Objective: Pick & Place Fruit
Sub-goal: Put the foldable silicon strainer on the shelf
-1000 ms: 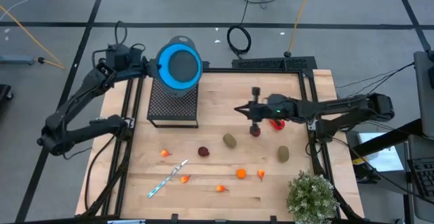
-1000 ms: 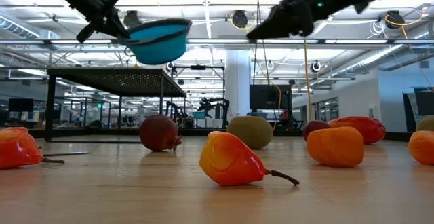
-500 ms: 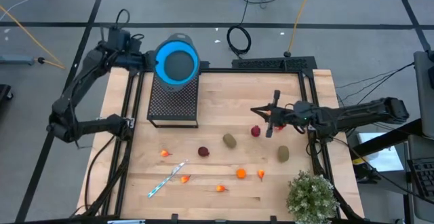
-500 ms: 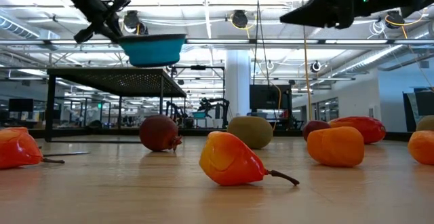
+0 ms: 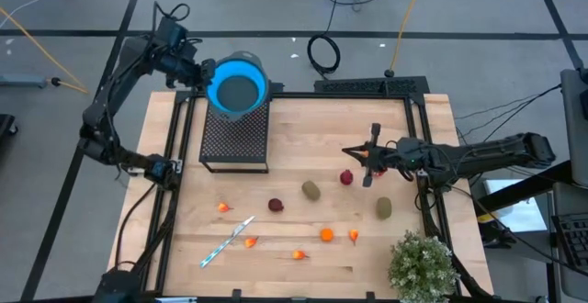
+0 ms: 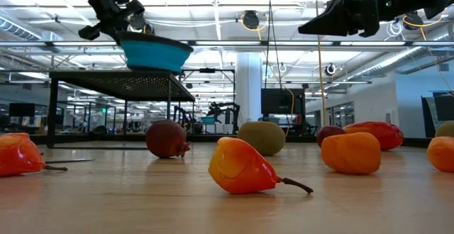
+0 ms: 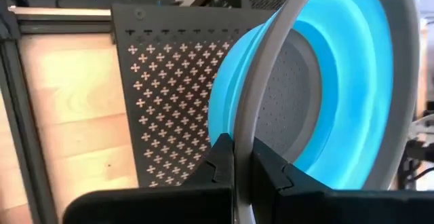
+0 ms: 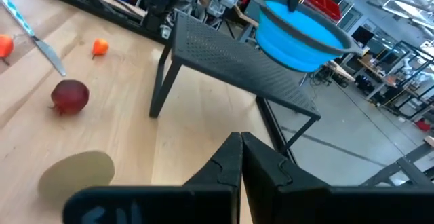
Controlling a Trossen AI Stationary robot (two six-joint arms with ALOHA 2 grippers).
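My left gripper (image 5: 200, 73) is shut on a blue bowl with a grey rim (image 5: 238, 85). It holds the bowl in the air over the far end of a black perforated stand (image 5: 235, 140). The fruit lies on the wooden table: dark red round pieces (image 5: 346, 177) (image 5: 276, 205), olive ovals (image 5: 312, 190) (image 5: 383, 208) and small orange bits (image 5: 326, 234) (image 5: 223, 207). My right gripper (image 5: 349, 151) is shut with nothing in it. It hangs level above the table and points toward the table's left, just past the far side of one dark red piece. My left gripper pinches the bowl's grey rim (image 7: 245, 132) at the bowl's left side, one finger (image 7: 220, 163) outside the wall and one inside. The fingers slant down from the far left. The bowl hangs clear of the stand, its opening upward and a little tilted.
A thin silver-blue knife (image 5: 228, 241) lies near the front left among orange bits (image 5: 250, 241) (image 5: 299, 254). A bushy green plant (image 5: 423, 264) stands at the front right corner. Black frame rails run along the table's left, right and far sides.
My left gripper has moved slightly toward the table's far left corner, tipping further down. The bowl went with it and has tipped from one slant through level to the other. My right gripper drew back toward the right edge, then stopped. The fruit has kept still.
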